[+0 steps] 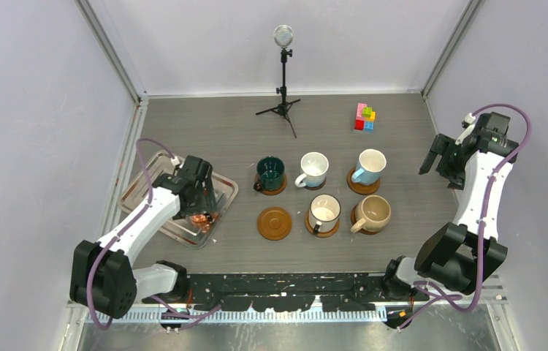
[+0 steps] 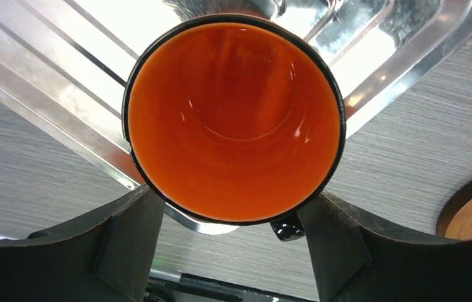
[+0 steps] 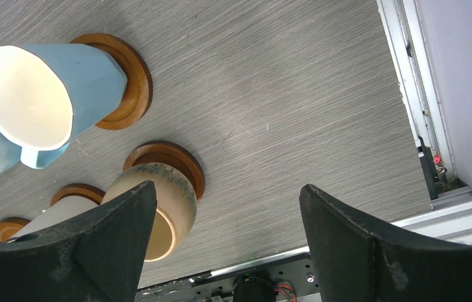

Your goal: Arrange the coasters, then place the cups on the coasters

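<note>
The orange cup (image 2: pixel 233 119) stands upright at the near corner of the silver tray (image 1: pixel 155 170). My left gripper (image 2: pixel 233 195) is over it, one finger against each side of the rim, the dark handle toward the right finger. One mid-brown coaster (image 1: pixel 275 223) lies bare right of the tray. The dark green cup (image 1: pixel 269 172), white cup (image 1: pixel 314 168), light blue cup (image 1: pixel 370 165), dark-rimmed white cup (image 1: pixel 324 212) and beige cup (image 1: pixel 373 213) each sit on a coaster. My right gripper (image 1: pixel 439 157) hangs open right of them, holding nothing.
A microphone on a tripod (image 1: pixel 283 73) stands at the back centre. A small stack of coloured blocks (image 1: pixel 364 117) sits at the back right. Metal frame rails and walls close in the table on both sides.
</note>
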Available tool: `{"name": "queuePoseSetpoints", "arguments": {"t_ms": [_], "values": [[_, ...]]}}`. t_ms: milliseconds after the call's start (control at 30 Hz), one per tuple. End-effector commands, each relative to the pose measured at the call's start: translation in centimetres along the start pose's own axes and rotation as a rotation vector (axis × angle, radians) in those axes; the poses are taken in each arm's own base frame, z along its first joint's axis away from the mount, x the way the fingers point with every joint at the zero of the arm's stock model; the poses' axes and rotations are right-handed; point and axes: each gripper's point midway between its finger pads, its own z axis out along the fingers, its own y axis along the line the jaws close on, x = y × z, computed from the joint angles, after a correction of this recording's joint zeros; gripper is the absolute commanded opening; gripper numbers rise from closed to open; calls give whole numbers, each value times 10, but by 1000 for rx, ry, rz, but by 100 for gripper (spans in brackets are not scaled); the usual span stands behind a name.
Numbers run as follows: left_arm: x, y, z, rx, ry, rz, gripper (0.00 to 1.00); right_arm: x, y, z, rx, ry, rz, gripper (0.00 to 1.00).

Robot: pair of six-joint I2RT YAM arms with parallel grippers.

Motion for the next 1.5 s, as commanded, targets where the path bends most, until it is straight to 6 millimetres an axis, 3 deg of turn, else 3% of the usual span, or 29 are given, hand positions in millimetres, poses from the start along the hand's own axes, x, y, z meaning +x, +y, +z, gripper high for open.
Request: {"name": "queuePoseSetpoints", "arguments": {"t_ms": [0, 167, 567, 700, 867, 933, 1067, 1167, 1467], "values": [[-23, 8, 0, 11, -99, 39, 76, 0, 0, -7, -5, -18, -14, 88], [-34, 11, 5, 53, -117, 47, 61, 3, 0, -6, -6, -15, -20, 88], [-40, 0, 28, 97, -129, 124, 62, 4, 0, -5, -4, -8, -21, 88], [-45, -7, 32, 127, -130, 106, 57, 4, 0, -4, -5, -6, -16, 88], [-49, -6, 35, 117, -128, 99, 45, 4, -1, -4, 0, -5, -13, 88], [-51, -5, 35, 106, -134, 95, 35, 4, -1, -4, 2, -5, -12, 88], [-54, -1, 33, 83, -141, 93, 12, 6, -1, -4, 3, -3, -12, 88], [-60, -3, 28, 99, -166, 103, 2, 6, -1, -4, 0, -3, -9, 88], [-78, -21, -8, 246, -311, 167, 0, 7, 1, -3, -11, 2, -9, 88]]}}
